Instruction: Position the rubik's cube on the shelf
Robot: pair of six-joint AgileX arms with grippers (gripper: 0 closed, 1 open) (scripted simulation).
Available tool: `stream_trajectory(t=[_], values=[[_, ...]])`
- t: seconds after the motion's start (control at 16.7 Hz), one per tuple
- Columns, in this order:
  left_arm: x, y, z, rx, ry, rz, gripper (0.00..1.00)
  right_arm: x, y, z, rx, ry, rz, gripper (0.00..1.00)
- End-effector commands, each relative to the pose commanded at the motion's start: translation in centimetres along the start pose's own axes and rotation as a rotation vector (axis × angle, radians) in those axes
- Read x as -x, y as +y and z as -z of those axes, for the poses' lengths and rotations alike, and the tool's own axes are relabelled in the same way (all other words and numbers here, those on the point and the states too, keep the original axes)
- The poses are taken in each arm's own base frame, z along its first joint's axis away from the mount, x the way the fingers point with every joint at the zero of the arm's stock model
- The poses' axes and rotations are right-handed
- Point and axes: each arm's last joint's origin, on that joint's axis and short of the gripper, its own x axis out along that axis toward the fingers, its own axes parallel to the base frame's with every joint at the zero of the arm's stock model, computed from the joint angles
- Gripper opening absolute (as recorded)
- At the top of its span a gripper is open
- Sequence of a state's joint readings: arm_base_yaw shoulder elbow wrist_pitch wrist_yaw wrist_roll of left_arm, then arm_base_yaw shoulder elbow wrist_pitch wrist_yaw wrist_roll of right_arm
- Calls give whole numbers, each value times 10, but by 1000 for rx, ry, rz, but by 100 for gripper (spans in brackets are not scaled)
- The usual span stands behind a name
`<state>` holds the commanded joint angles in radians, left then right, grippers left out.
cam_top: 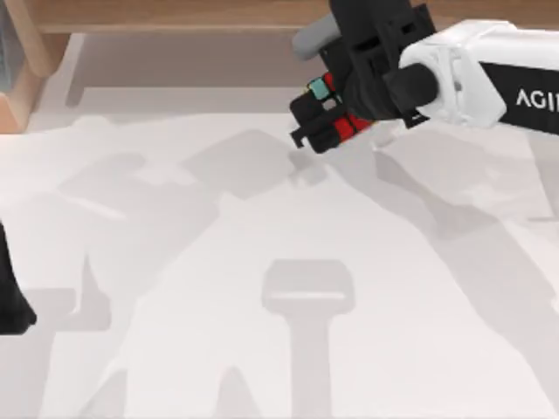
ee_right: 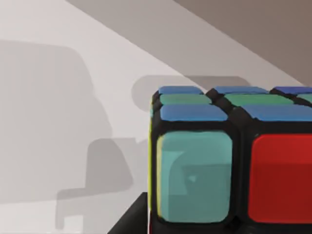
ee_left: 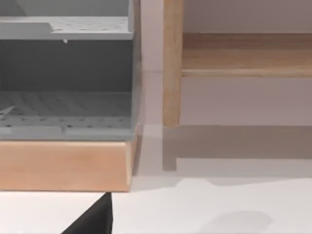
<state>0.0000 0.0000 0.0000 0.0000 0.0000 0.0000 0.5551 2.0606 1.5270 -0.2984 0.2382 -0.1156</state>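
The rubik's cube [cam_top: 327, 109] is held clamped in the right gripper [cam_top: 336, 113], raised above the table [cam_top: 262, 305] just before the shelf [cam_top: 175, 13]. The left arm [cam_top: 10, 297] is parked at the table's left edge.

One small cube with a black grid and coloured stickers [cam_top: 330, 112], one long light-brown wooden shelf [ee_left: 246, 53], one grey perforated rack on a wooden base [ee_left: 66, 105], two robot arms

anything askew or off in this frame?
Nothing stands out. The right gripper holds the rubik's cube above the table, just short of the shelf; the cube looks intact and squarely gripped.
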Motion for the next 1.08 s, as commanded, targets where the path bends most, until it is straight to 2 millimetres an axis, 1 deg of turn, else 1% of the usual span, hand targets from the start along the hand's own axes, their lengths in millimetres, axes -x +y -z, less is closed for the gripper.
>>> stream_trajectory(t=[0.12, 0.18, 0.3, 0.42, 0.54, 0.72, 0.84, 1.08], values=[[0, 0, 0, 0, 0, 0, 100, -12, 33, 14, 1, -107, -18, 0], [0, 0, 0, 0, 0, 0, 100, -17, 45, 22, -3, -158, -23, 0], [0, 0, 0, 0, 0, 0, 100, -25, 56, 40, -26, -258, -16, 0], [0, 0, 0, 0, 0, 0, 100, -31, 54, 57, -63, -354, 11, 0], [0, 0, 0, 0, 0, 0, 100, -32, 42, 73, -112, -447, 55, 0], [0, 0, 0, 0, 0, 0, 100, -25, 14, 92, -202, -598, 143, 0], [0, 0, 0, 0, 0, 0, 100, -16, -8, 100, -263, -698, 208, 0], [0, 0, 0, 0, 0, 0, 100, 3, -54, 110, -367, -863, 347, 0]])
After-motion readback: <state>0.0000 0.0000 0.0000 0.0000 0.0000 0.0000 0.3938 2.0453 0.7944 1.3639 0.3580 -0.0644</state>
